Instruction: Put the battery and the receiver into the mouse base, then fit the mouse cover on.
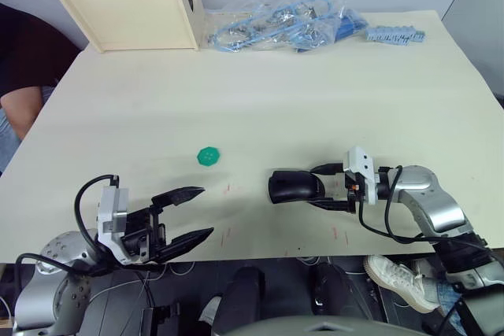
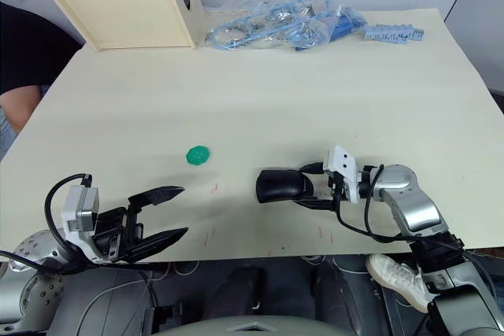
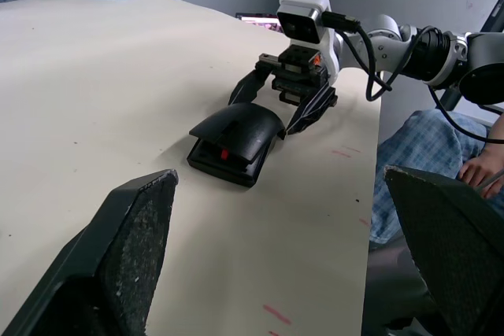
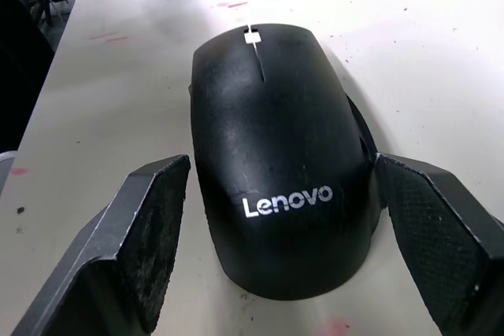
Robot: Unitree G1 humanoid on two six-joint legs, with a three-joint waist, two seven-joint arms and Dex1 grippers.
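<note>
The mouse cover (image 4: pixel 279 155), a glossy black shell with white lettering, lies on top of the mouse base (image 3: pixel 224 164) near the table's front edge. Its front end looks slightly raised, and a red part shows underneath. My right gripper (image 1: pixel 317 188) is open, with one finger on each side of the mouse's rear end. My left gripper (image 1: pixel 205 211) is open and holds nothing; it hovers at the front left edge of the table, well left of the mouse. The battery and the receiver are hidden.
A small green disc (image 1: pixel 208 156) lies left of the mouse. Wooden boxes (image 1: pixel 130 13), plastic bags of blue parts (image 1: pixel 283 25) and a blue strip (image 1: pixel 394 35) stand along the far edge. A person's arm (image 1: pixel 20 108) rests at the left side.
</note>
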